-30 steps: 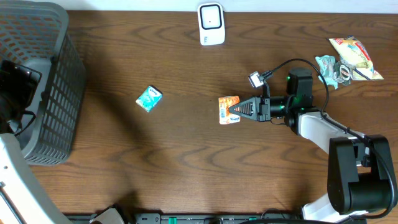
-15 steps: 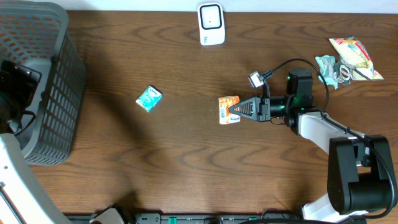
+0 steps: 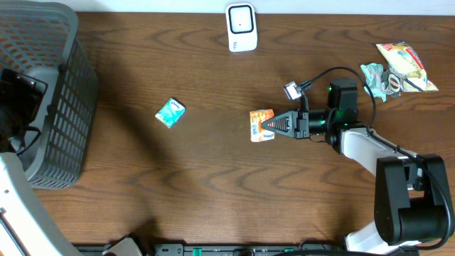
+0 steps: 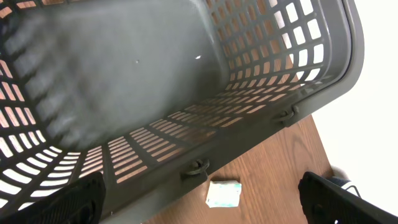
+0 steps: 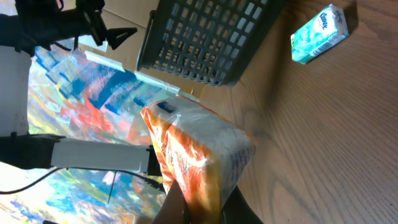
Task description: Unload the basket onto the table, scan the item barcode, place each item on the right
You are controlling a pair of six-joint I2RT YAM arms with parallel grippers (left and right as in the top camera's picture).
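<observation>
Clamped tight on the orange packet (image 3: 260,126) with the jaws of the right gripper (image 3: 270,126), a little right of centre over the worktop (image 3: 213,192). Gripped at the packet's right edge, left edge free. In the right wrist view, pinched at the lower end, the rest of the wrapper bulging out above the jaws. Lifted clear of the wood.

Across to the far edge and slightly left: the white barcode scanner (image 3: 241,27), with bare wood all the way between.

To the left, well apart from the packet: a teal tissue pack (image 3: 170,112), open wood on every side.

Against the left edge: a grey mesh basket (image 3: 50,92), with the left gripper (image 4: 199,186) poised over its inside, jaws spread wide and empty.

In the far right corner: crinkled snack wrappers (image 3: 399,67), close to the right edge and apart from the right arm (image 3: 362,146).

Along the near side, a broad open stretch from the basket to the right arm.
</observation>
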